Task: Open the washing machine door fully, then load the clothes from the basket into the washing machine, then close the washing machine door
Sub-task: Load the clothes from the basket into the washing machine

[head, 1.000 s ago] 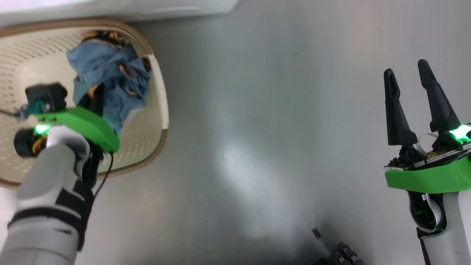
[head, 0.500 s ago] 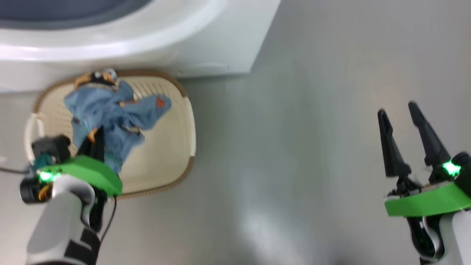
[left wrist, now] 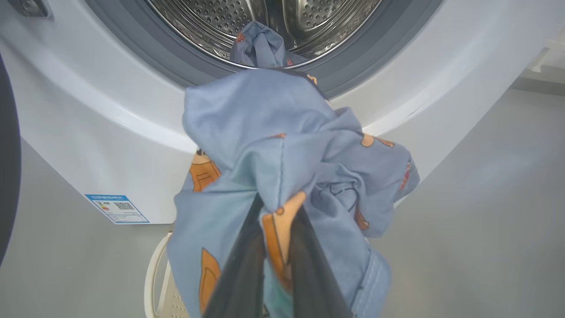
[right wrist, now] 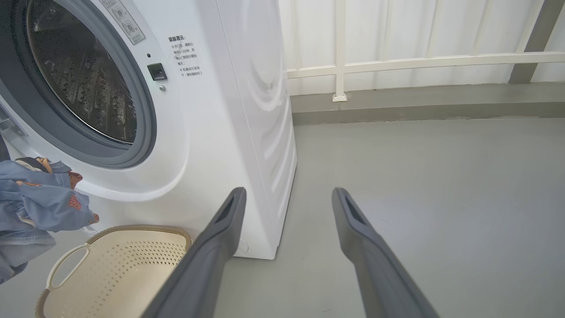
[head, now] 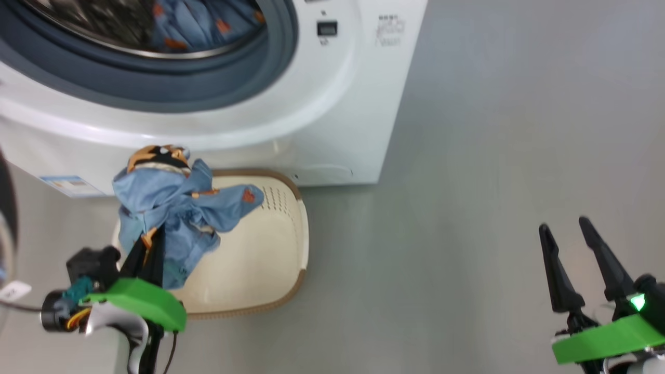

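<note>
Blue bear-print garment (head: 176,213) being gripped by clenched left hand (left wrist: 279,207), being held above basket (head: 298,244), just below open washing machine (head: 332,104) mouth. Second garment (left wrist: 260,44) lying inside drum (left wrist: 212,17). Right hand (head: 563,223) being held released, fingers spread, well apart over floor (head: 467,208).

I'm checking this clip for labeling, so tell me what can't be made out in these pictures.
Door: cut off by the left edge, head view.
Left pincer: tips wrapped in the blue garment, left wrist view.
Blue label: print too small, left wrist view.
</note>
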Robot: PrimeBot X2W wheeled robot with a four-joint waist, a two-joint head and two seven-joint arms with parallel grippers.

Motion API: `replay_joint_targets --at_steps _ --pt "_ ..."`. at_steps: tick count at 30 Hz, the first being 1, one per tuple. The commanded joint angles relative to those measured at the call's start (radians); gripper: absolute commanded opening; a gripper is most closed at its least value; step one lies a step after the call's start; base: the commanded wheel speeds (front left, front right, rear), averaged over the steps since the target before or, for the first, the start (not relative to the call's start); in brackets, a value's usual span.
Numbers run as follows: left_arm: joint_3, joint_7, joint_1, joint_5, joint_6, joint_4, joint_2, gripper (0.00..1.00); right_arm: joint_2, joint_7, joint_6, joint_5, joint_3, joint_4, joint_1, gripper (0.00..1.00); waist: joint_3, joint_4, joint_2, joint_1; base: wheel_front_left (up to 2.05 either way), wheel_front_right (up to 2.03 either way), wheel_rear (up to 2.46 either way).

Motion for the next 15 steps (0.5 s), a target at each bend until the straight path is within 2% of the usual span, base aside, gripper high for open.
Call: replay_joint_targets --at_steps 1,15 --pt "0.038 -0.007 0.03 0.011 -0.001 -0.05 0.028 0.0 -0.012 -0.005 0.006 -0.007 0.012 -0.021 0.03 1.0 -0.094 0.045 0.0 0.0002 0.0 0.0 0.0" --pt "0.131 -0.007 0.318 0.075 -0.002 -0.349 -0.014 0.0 -0.004 -0.005 0.006 -0.013 -0.025 -0.023 0.138 1.0 -0.21 0.058 0.0 0.0002 0.0 0.0 0.0"
